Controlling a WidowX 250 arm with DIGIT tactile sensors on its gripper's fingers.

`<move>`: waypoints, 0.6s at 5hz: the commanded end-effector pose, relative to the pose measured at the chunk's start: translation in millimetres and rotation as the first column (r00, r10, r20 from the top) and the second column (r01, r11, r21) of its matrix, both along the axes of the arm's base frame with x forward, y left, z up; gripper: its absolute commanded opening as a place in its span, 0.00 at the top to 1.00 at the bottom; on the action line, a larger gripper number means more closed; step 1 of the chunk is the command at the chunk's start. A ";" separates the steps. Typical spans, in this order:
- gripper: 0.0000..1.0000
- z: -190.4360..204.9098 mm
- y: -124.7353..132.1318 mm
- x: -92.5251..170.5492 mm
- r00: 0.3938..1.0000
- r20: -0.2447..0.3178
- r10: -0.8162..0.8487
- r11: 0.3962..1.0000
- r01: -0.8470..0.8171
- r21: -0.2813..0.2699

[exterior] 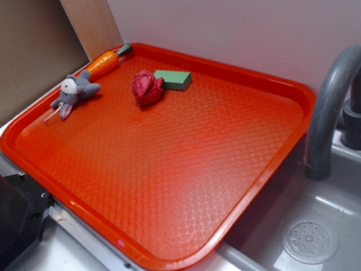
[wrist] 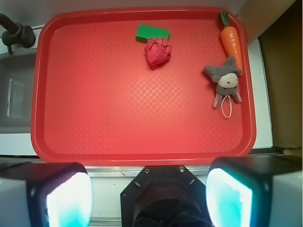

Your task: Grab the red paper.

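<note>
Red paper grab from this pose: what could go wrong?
1. The red paper touches the green block, so a wide closure may catch or push the block too.
2. The gripper is open but back beyond the tray's near rim, so the long reach leaves room for aim error.
3. The paper is a light crumpled ball; a finger landing off-centre may roll it away rather than pinch it.

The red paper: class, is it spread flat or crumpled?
Crumpled. The red paper is a wrinkled, creased ball on the tray, rising above its surface beside the flat green block.
</note>
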State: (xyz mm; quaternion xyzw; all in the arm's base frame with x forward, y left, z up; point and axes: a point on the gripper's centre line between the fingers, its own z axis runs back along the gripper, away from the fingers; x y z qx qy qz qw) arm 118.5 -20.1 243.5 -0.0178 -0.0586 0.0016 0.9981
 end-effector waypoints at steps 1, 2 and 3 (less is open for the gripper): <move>0.00 0.0 0.0 0.0 1.000 0.000 0.000 1.000 0.000 0.000; 0.00 -15.0 -2.7 29.2 0.978 -0.028 0.206 0.978 -0.206 -0.008; 0.00 -32.1 -0.6 50.4 0.901 -0.051 0.430 0.901 -0.432 -0.042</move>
